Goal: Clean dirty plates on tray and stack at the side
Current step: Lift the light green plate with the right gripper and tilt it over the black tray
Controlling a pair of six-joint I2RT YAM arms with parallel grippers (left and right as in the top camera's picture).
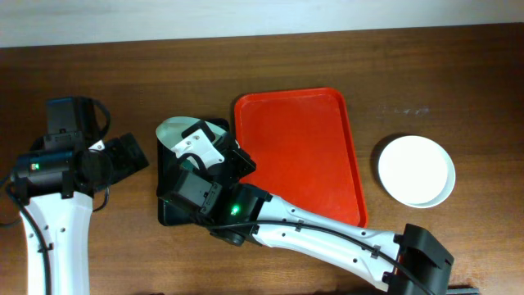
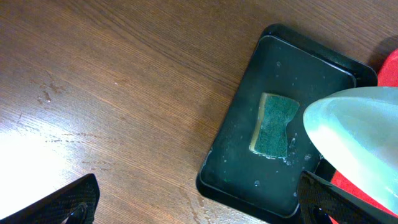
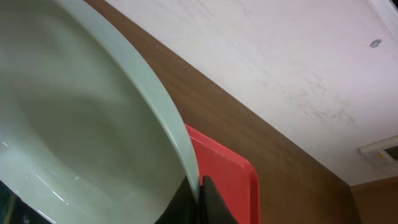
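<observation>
My right gripper (image 3: 199,190) is shut on the rim of a pale mint-blue plate (image 3: 81,130) and holds it tilted above the black tray (image 1: 168,209). The plate also shows in the overhead view (image 1: 182,131) and at the right of the left wrist view (image 2: 360,134). The red tray (image 1: 299,152) lies bare at the table's middle. A white plate (image 1: 416,170), seemingly on another plate, lies right of it. My left gripper (image 2: 199,208) is open and empty over bare wood, left of the black tray (image 2: 249,106).
A green sponge (image 2: 273,124) lies in the wet black tray. Water drops mark the wood near that tray. The right arm (image 1: 327,238) stretches across the front of the table. A pale wall runs along the table's far edge.
</observation>
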